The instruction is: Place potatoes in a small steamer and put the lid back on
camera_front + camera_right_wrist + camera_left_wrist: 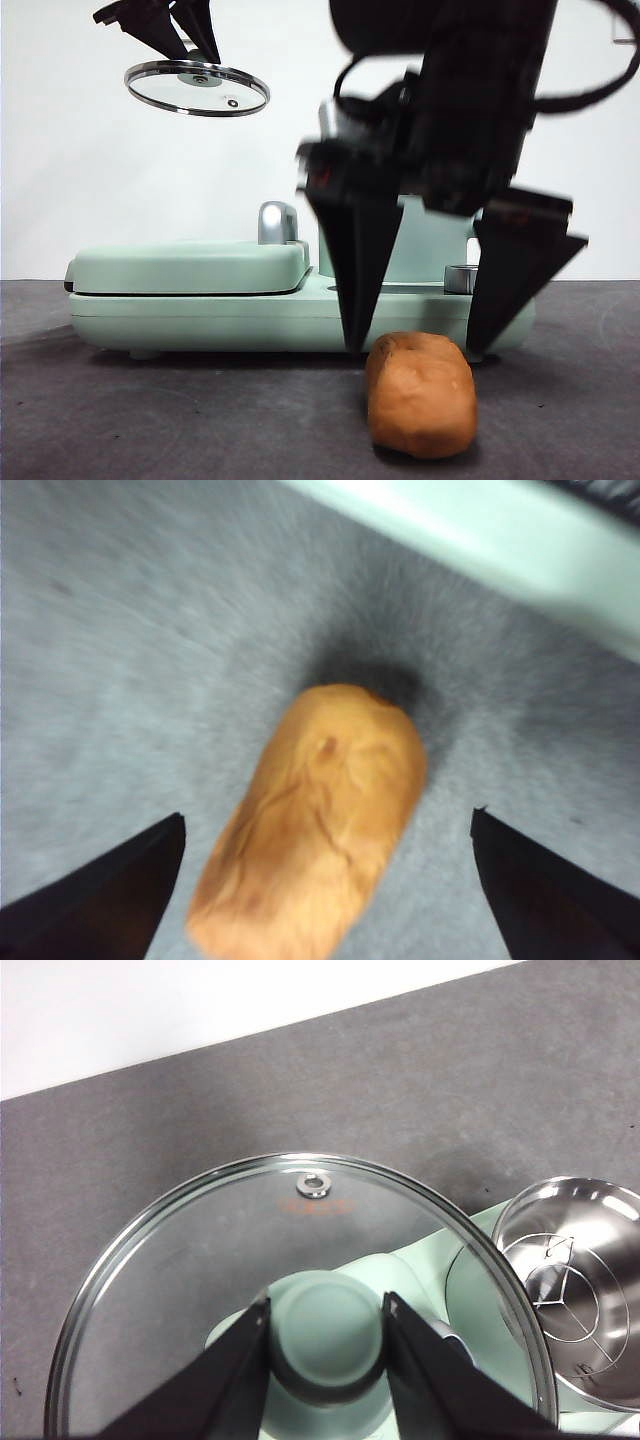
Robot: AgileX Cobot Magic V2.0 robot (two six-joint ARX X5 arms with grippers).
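Note:
The potato (421,393), an orange-brown oblong lump, lies on the dark table in front of the appliance; it also shows in the right wrist view (315,820). My right gripper (425,345) is open and hangs just above and behind it, one jaw on either side. My left gripper (185,50) is shut on the mint-green knob (325,1335) of the glass lid (197,88) and holds it high at the upper left. The steamer pot (580,1295) is open, with a wire rack inside; in the front view (430,245) my right arm mostly hides it.
The flat mint-green griddle (190,268) with its chrome handle (277,222) sits on the long base (200,322) left of the pot. Dark table (150,420) stretches in front of it.

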